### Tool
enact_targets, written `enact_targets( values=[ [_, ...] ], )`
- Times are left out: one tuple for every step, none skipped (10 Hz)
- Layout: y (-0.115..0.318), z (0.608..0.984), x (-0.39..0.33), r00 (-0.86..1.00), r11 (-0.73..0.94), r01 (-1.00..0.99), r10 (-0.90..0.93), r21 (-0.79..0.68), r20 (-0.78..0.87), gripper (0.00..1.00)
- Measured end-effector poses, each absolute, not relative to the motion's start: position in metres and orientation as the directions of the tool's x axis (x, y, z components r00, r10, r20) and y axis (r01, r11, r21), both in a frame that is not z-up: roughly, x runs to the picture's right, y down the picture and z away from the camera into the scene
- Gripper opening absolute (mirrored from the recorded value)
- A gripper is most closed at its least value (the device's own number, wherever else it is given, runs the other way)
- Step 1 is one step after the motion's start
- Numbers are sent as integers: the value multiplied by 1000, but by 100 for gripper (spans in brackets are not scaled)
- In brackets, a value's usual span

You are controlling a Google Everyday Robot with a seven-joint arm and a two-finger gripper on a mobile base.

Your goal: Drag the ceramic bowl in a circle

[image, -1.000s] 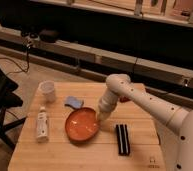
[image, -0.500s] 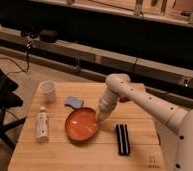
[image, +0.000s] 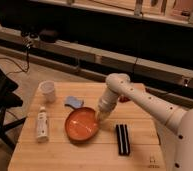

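Observation:
The ceramic bowl [image: 81, 124] is wide, shallow and glossy orange-red. It sits on the wooden table [image: 65, 155], a little left of the middle. My white arm reaches in from the right and points down. My gripper [image: 99, 116] is at the bowl's right rim, touching or just over it.
A small white cup [image: 48, 90] stands at the table's back left. A blue-grey sponge [image: 73, 102] lies just behind the bowl. A white bottle [image: 41, 124] lies left of the bowl. A black rectangular object [image: 122, 138] lies to its right. A dark chair [image: 0, 100] stands beside the table's left edge.
The bowl and my gripper at its rim have not shifted; nothing else moved either.

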State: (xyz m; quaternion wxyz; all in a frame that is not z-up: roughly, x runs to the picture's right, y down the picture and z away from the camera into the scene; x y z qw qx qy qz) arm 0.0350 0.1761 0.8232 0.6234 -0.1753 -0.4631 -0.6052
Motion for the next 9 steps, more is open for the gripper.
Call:
enact_targets(
  values=[
    [173,823,35,-169,190,920,-596,342,785,16],
    [169,825,26,-198,159,921,-596,356,778,16],
    [165,828,15,-227,131,920,-592,370,773,16],
    [163,830,5,-252,109,917,-586,383,770,16],
    [162,833,-4,-280,89,912,-578,400,767,16],
    [163,833,-19,-315,70,902,-569,426,760,16],
    [169,832,-36,-357,52,887,-552,458,754,16],
    [177,828,-42,-381,47,878,-536,477,753,16],
    [190,820,-46,-410,45,865,-512,501,754,16]
  ],
)
